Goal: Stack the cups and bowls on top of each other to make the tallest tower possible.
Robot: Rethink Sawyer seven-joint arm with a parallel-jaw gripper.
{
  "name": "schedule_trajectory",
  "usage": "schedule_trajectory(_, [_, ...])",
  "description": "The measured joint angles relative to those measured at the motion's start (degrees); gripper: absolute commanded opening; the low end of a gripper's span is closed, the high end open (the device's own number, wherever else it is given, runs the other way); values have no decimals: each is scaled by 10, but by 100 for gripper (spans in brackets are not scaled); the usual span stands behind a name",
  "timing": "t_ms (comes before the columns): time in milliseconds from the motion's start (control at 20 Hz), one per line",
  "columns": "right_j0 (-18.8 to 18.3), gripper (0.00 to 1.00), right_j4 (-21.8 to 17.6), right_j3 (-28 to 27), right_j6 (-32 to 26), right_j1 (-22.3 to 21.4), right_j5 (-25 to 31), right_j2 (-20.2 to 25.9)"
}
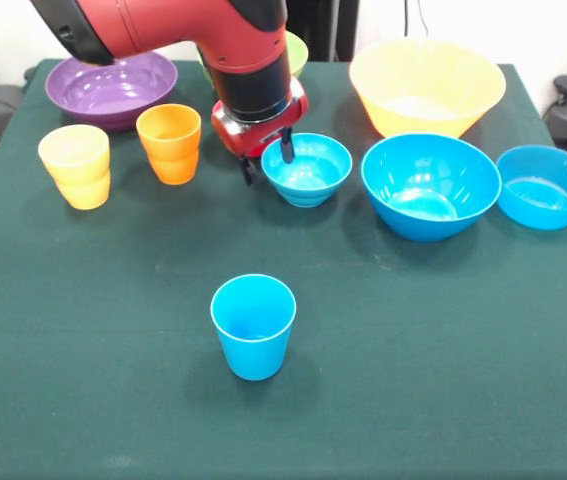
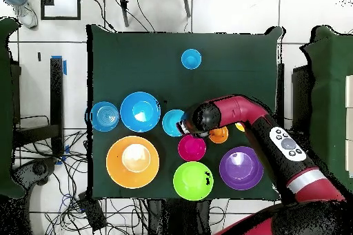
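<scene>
Front view: my gripper [image 1: 266, 165] hangs at the left rim of the small blue bowl [image 1: 307, 169], upper centre of frame. Jaws spread, one finger [image 1: 287, 147] over the rim, the other outside it; nothing clamped. Blue cup [image 1: 253, 326] stands alone at centre, open green cloth [image 1: 443, 380] all round it. Yellow cup [image 1: 76, 165] and orange cup [image 1: 170, 143] upper left, purple bowl [image 1: 111, 89] behind them. Medium blue bowl [image 1: 430, 185], another blue bowl [image 1: 547, 186] and yellow-orange bowl [image 1: 426, 86] upper right.

Overhead view: bowls crowd the lower half; pink bowl [image 2: 192, 147] and green bowl [image 2: 193, 180] sit lower centre. Upper half is bare except the blue cup [image 2: 191, 58]. White tile floor [image 2: 227, 12] and cables [image 2: 76, 198] surround the table.
</scene>
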Motion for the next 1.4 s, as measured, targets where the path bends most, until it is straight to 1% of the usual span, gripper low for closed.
schedule_trajectory(500, [2,100,0,-17,0,1,0,0])
schedule_trajectory(550, [2,0,0,-17,0,1,0,0])
schedule_trajectory(900, [5,0,11,-20,0,1,0,4])
schedule_trajectory(1400, [11,0,12,-23,0,1,0,4])
